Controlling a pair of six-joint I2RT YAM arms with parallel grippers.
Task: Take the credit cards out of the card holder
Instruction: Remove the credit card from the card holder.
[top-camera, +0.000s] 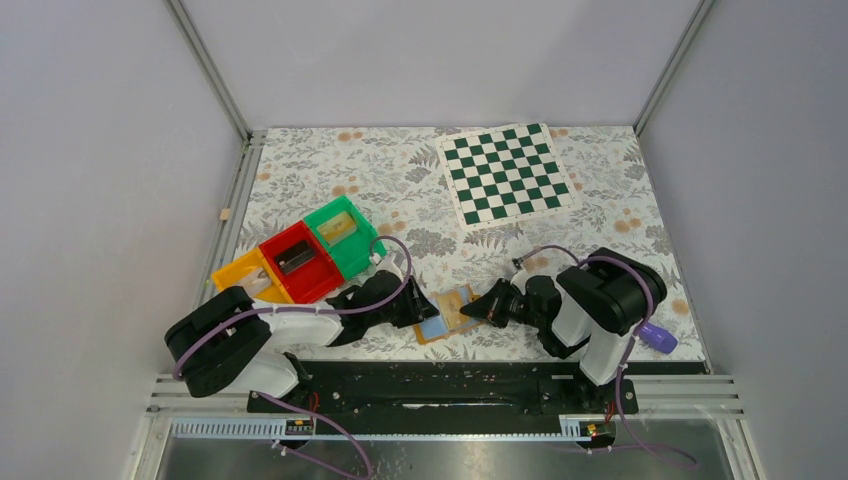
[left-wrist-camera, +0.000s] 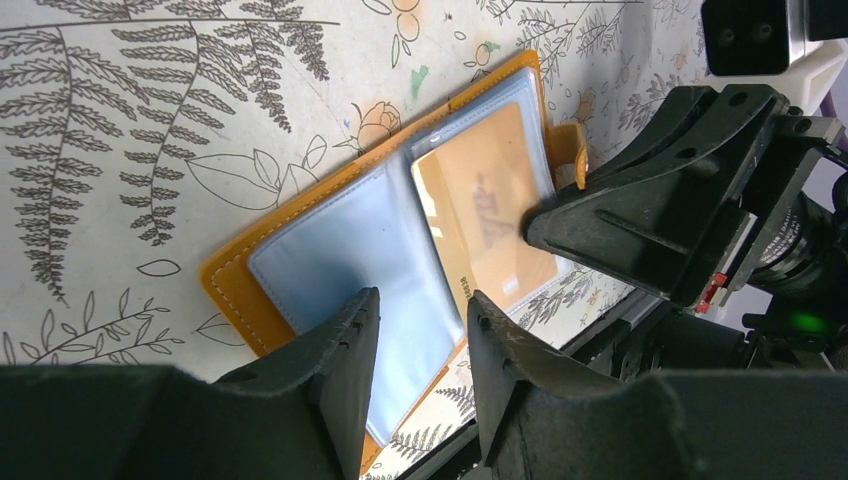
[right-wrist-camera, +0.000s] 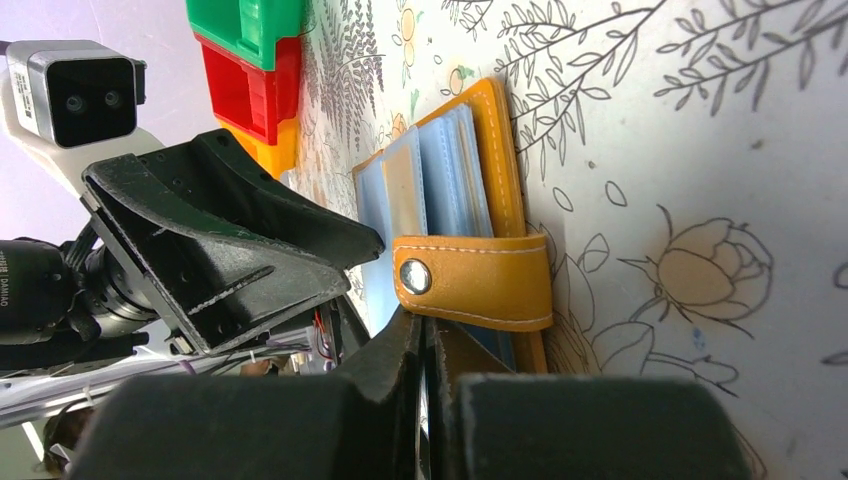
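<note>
The card holder (top-camera: 447, 313) lies open on the floral table near the front edge, orange-bordered with pale-blue sleeves (left-wrist-camera: 360, 250). An orange-tan credit card (left-wrist-camera: 490, 215) shows inside the right clear sleeve. My left gripper (left-wrist-camera: 423, 298) hangs open just over the left blue page, nothing between its fingers. My right gripper (right-wrist-camera: 425, 322) is shut, its tips pressed against the holder's right side under the snap strap (right-wrist-camera: 470, 280). In the top view the two grippers, left (top-camera: 425, 308) and right (top-camera: 478, 307), flank the holder.
Green (top-camera: 345, 232), red (top-camera: 298, 260) and orange (top-camera: 245, 275) bins stand in a row behind the left arm. A green-and-white chessboard (top-camera: 505, 172) lies at the back right. The table's front rail (top-camera: 450, 375) runs just below the holder.
</note>
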